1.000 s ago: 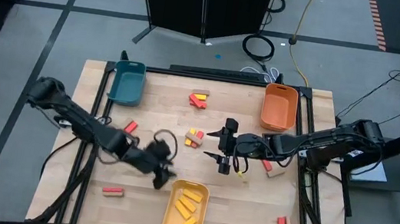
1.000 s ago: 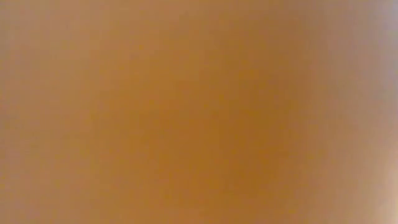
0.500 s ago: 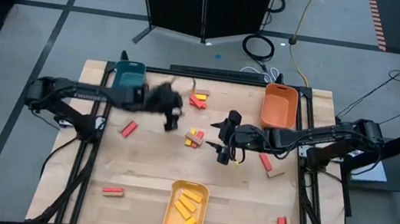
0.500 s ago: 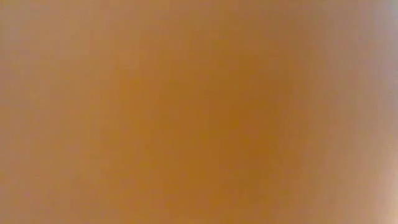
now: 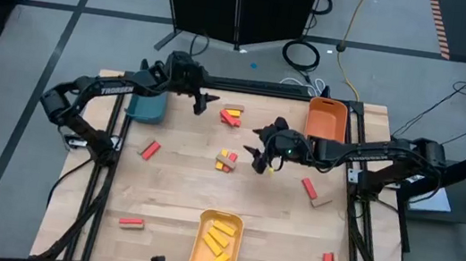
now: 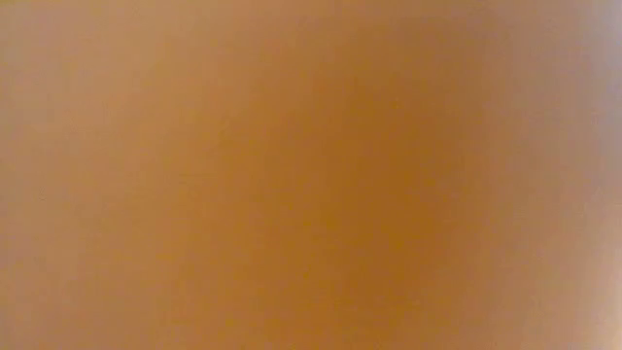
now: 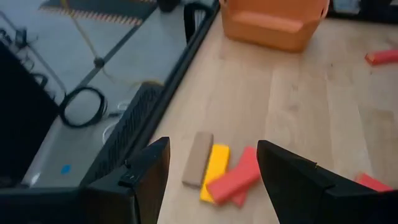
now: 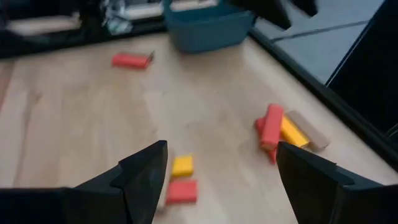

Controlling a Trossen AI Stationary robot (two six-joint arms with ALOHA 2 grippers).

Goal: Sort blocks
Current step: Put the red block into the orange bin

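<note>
Since the earlier frame the left arm has swung from beside the yellow tray up to the worktop's (image 5: 179,196) far edge; the right arm has shifted slightly farther from the front.

Left gripper (image 5: 207,104): just beside the teal tray, near the far cluster of blocks, fingers spread wide, holding nothing.
Right gripper (image 5: 264,151): mid-worktop, just beside the centre cluster, fingers also wide, empty.

Containers:
- Yellow tray (image 5: 195,256), front centre: holds several yellow blocks (image 5: 218,239).
- Orange tray (image 5: 325,125), far right: no contents visible.
- Teal tray (image 5: 147,108), far left: partly hidden by the left arm; contents cannot be told.

Loose blocks on the worktop:
- Far cluster (image 7: 219,172): one tan, one yellow, two red bars, touching, overlapping.
- Centre cluster (image 5: 227,160): red and yellow pieces together.
- Red bars (image 5: 150,148), each paired with a tan bar, left of centre, and at front left, right of centre and front right.

Blocks are small rectangular bars, painted or plain wood. Trays are smooth, round-cornered. Worktop is pale wood planks within a black frame. Low view shows only an orange blur.
</note>
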